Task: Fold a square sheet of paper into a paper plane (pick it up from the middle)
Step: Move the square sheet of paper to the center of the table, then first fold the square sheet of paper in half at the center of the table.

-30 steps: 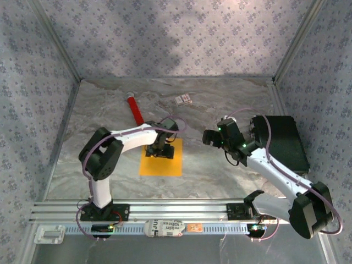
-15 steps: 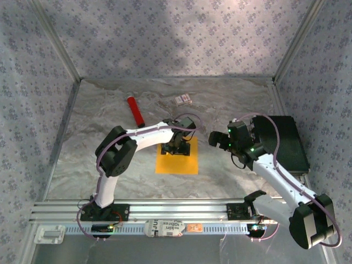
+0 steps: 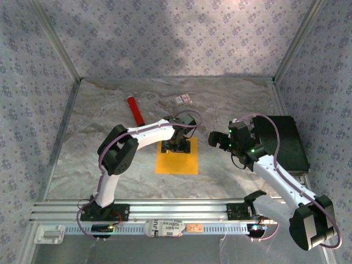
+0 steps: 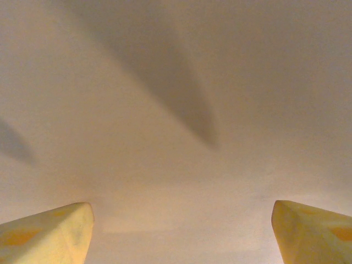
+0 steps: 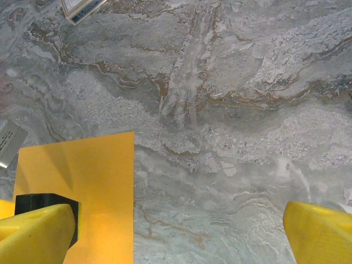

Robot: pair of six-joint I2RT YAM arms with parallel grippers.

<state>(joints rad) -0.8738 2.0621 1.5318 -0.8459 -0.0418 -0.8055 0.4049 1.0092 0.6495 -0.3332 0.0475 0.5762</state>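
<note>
Grey marbled surface (image 3: 99,126); square sheet of paper (image 3: 176,163) flat at centre. Left arm (image 3: 148,132) jaws open over its 12 o'clock half; right arm (image 3: 275,170) jaws open, 3 o'clock. Advise pinching mid-sheet, lightly.

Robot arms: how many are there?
2. The left arm reaches over the orange square sheet of paper mid-table; the right arm is to its right. None look hidden.

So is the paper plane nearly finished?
No, not close. Done: nothing folded; the square sheet of paper lies flat on the table. In hand: the left gripper is over it, jaws open; the right gripper hangs open beside it. Left: picking it up and every fold.
</note>
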